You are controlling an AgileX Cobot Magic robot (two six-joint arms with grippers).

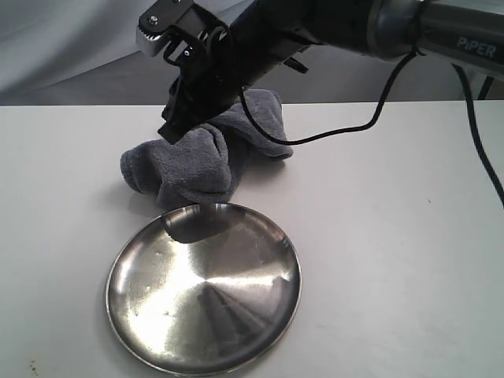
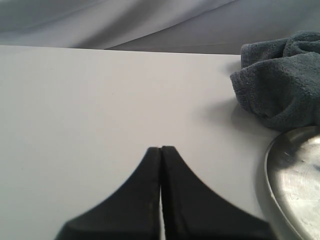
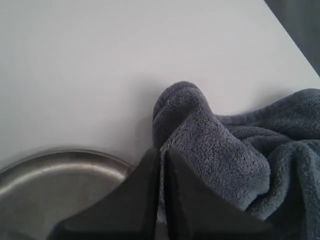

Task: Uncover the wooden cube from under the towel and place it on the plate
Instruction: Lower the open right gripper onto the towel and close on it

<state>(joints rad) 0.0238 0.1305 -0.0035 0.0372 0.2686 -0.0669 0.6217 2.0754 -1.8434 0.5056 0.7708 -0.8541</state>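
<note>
The fluffy dark grey-blue towel point(image 1: 189, 165) lies bunched in a heap just behind the shiny steel plate point(image 1: 205, 299), which holds nothing. No wooden cube shows in any view. My right gripper point(image 1: 170, 131) reaches across from the right and is still in the air above the towel's left part. In the right wrist view its jaws point(image 3: 162, 150) are nearly shut with nothing between them, beside the plate rim point(image 3: 50, 165). My left gripper point(image 2: 161, 148) is shut on nothing over bare table, apart from the towel point(image 2: 280, 85) and the plate point(image 2: 295, 175).
The right arm point(image 1: 354, 31) spans the upper part of the exterior view, with a black cable point(image 1: 346, 130) drooping from it in the air, in front of and to the right of the towel. The white table's far edge point(image 1: 394, 102) meets a grey cloth backdrop.
</note>
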